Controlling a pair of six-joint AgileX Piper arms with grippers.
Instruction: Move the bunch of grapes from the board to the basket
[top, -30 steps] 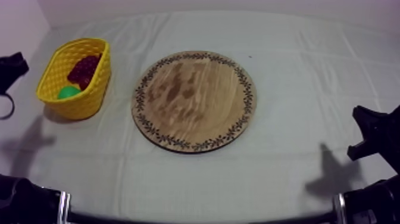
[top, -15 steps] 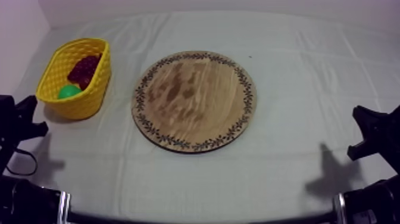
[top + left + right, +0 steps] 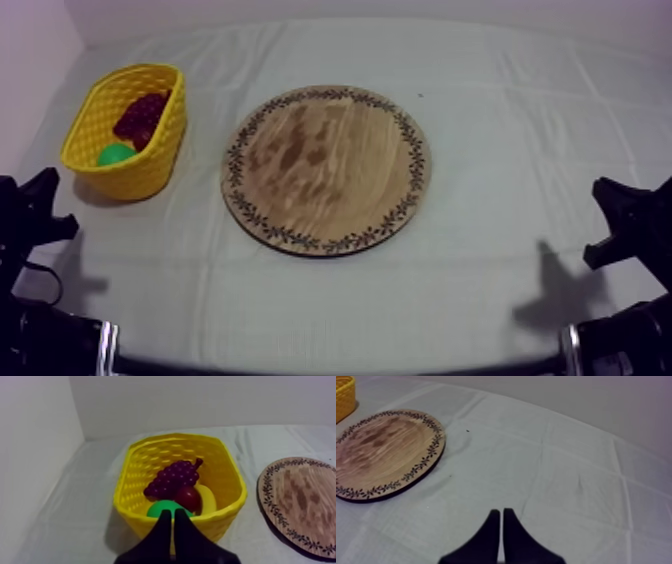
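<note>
A grey-white cloth lies spread out flat, and its fold lines cross it like a grid. A green pear, a small red fruit and a yellow banana lie close together. The red fruit sits between the other two and touches both. Behind the far edge of the cloth rises a plain pale wall.
</note>
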